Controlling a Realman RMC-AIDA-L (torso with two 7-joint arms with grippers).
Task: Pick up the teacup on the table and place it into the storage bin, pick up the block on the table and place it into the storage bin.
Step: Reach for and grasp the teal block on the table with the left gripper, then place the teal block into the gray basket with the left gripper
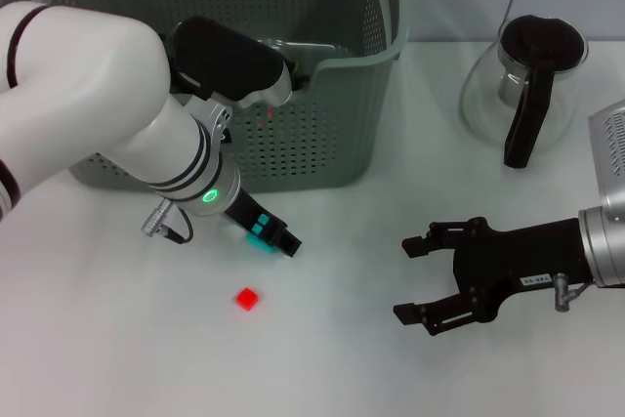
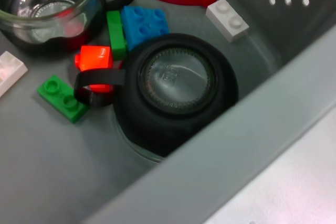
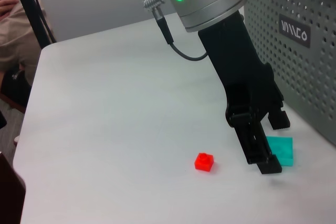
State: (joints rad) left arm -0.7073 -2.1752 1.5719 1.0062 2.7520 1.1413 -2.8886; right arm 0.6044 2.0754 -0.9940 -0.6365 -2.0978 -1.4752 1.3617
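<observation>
While the left gripper point(image 1: 278, 238) straddles a teal block point(image 3: 279, 149), open, the right gripper point(image 1: 418, 278) hovers open.

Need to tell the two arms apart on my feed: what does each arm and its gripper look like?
Left arm: glossy white shell with black bands, silver wrist with a glowing green ring and a short black cable, black left gripper. Right arm: silver wrist cuff, black right gripper with a small white label and ridged finger pads.

L end effector point(image 1: 276, 237) low by teal block point(image 1: 256, 230), near storage bin point(image 1: 293, 134).
</observation>
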